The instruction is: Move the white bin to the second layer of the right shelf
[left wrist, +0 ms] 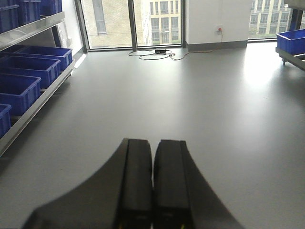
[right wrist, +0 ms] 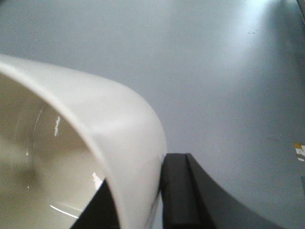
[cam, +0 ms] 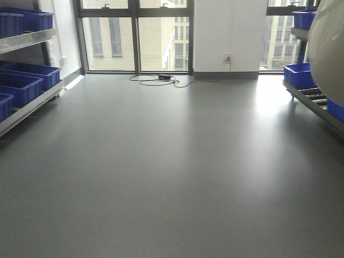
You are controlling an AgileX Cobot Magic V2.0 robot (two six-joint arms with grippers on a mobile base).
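The white bin (cam: 328, 48) is a glossy cream tub held up in the air at the right edge of the front view. In the right wrist view its rim and inside (right wrist: 95, 114) fill the left half. My right gripper (right wrist: 143, 176) is shut on the bin's wall, one finger inside and one finger (right wrist: 176, 191) outside. Just below and behind the bin, the right shelf second layer (cam: 316, 100) shows its roller lanes. My left gripper (left wrist: 153, 143) is shut with nothing in it, pointing over the grey floor.
Blue crates (cam: 298, 74) stand on the right shelf, one more on the tier above (cam: 303, 19). The left shelf (cam: 27, 110) holds several blue crates. A cable and a power brick (cam: 164, 78) lie by the window. Grey floor (cam: 172, 172) spans between the shelves.
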